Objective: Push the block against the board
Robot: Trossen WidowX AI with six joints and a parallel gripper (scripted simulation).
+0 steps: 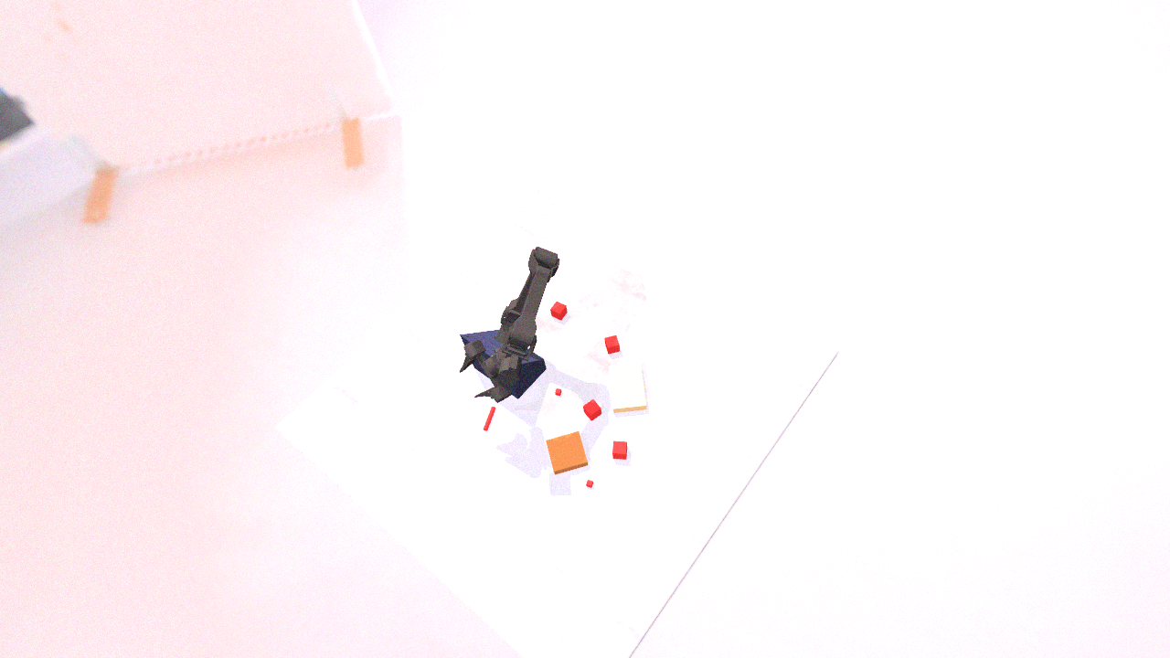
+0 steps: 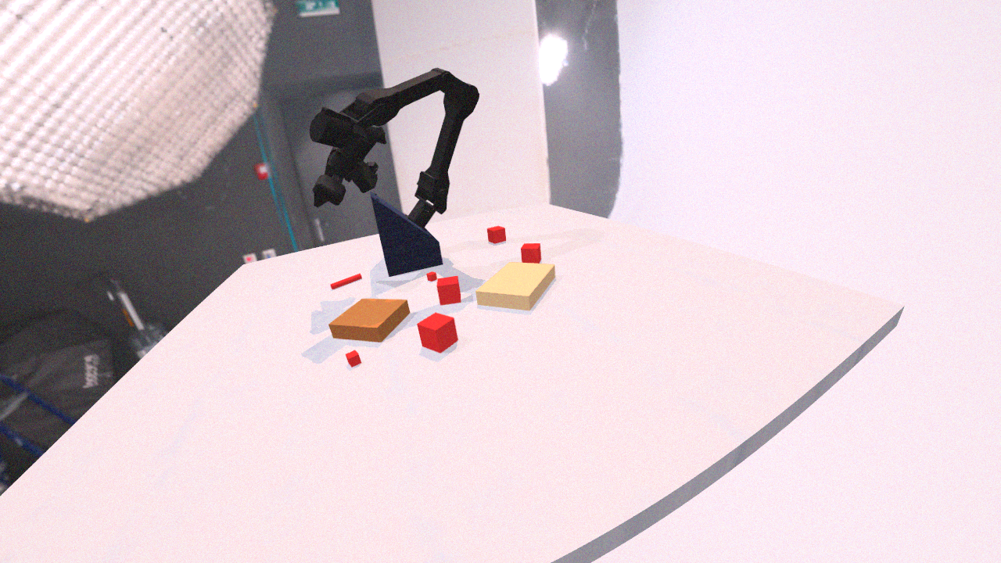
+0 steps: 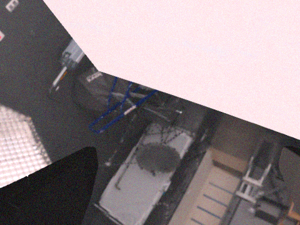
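The orange square block (image 1: 567,453) (image 2: 367,320) lies flat on the table. The cream board (image 1: 628,391) (image 2: 516,285) lies flat and apart from it, to its upper right in the top and exterior views. Their near sides are not parallel in the top view. My gripper (image 1: 469,384) (image 2: 342,198) is open and empty, raised high above the table and away from both parts. In the wrist view its fingers stand wide apart at the lower left and right edge; neither block nor board shows there.
A red cube (image 1: 592,409) (image 2: 448,289) stands between block and board. Another red cube (image 1: 619,450) (image 2: 437,332) stands beside the block. Two more stand beyond the board. Two tiny red cubes and a red bar (image 1: 489,419) (image 2: 346,281) lie nearby. A dark blue wedge (image 1: 531,377) (image 2: 409,245) stands by the arm's base.
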